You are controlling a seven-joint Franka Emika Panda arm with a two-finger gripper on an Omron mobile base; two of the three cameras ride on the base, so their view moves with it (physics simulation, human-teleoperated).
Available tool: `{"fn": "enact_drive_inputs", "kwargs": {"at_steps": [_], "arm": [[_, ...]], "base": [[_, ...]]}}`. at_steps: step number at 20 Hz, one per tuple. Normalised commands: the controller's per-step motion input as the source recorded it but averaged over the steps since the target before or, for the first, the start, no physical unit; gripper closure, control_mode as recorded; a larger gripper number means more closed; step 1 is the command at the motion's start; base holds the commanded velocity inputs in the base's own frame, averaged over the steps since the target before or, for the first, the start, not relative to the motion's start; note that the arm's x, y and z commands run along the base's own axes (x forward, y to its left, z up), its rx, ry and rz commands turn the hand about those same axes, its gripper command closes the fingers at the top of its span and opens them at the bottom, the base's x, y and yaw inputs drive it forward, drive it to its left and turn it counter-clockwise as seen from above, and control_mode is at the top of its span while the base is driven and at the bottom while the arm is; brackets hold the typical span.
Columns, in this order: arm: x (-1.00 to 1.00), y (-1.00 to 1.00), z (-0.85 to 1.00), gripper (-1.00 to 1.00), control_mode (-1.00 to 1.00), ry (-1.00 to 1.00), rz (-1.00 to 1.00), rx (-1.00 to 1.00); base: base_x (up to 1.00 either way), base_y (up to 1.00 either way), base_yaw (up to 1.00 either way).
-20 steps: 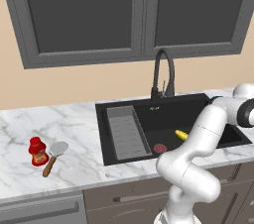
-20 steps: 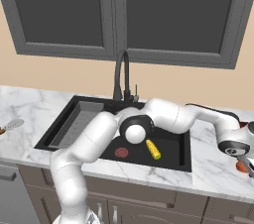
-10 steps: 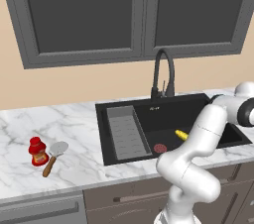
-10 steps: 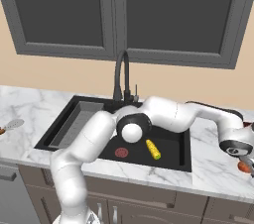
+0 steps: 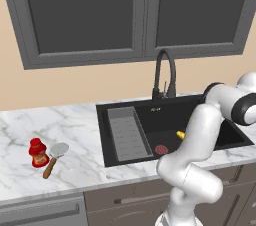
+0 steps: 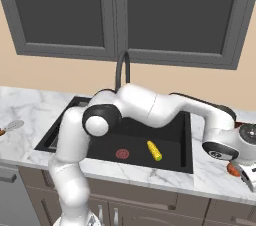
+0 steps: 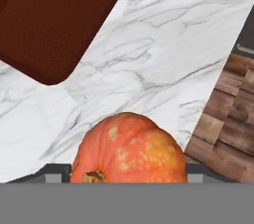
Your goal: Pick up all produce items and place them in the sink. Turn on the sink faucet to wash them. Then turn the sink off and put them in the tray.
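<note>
The end effector (image 6: 245, 172) is out at the far right of the counter (image 6: 210, 177), low over the orange-red vegetable (image 6: 233, 169); its jaws stand wide and the vegetable is held between them, as far as I can tell. In the hand view the vegetable (image 7: 130, 149) is held close below the camera, between where the fingertips would rise, though the tips themselves are hard to make out there.

By my reading, the task is at an early stage. 1 of the 2 produce items, the corn (image 6: 154, 150), already lies on the floor of the sink (image 6: 187, 135), just beside the red drain (image 6: 123, 154). The vegetable is not yet in the basin. No water is seen at the faucet (image 5: 164, 72), so washing, shutting off and moving both items to the tray are all left.

The hand view gives the vegetable's mottled skin and stem stub, and the corner of the dark reddish tray (image 7: 54, 20) lying near it on the counter. The right base view places the vegetable near the counter's front edge, in the hand. The left base view adds the grey rack (image 5: 126, 132) in the sink's left part, plus a red bottle (image 5: 37, 152) and spatula (image 5: 53, 157) side by side on the left counter.
</note>
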Motion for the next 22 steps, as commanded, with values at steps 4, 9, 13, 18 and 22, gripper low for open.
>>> {"fn": "enact_drive_inputs", "kwargs": {"at_steps": [4, 9, 13, 18, 22], "arm": [[0.00, 1.00, 0.31, 1.00, -1.00, 0.00, 0.05, -0.13], [0.04, 1.00, 0.07, 1.00, -1.00, 0.01, 0.10, -0.07], [0.18, 1.00, 0.00, 1.00, -1.00, 0.04, 0.18, -0.09], [0.36, 0.98, 0.15, 1.00, -1.00, 0.11, 0.20, -0.06], [0.42, 0.87, 0.19, 1.00, -1.00, 0.16, 0.20, -0.04]], "base": [[0.00, 0.00, 0.00], [0.00, 0.00, 0.00], [0.00, 0.00, 0.00], [0.00, 0.00, 0.00], [0.00, 0.00, 0.00]]}}
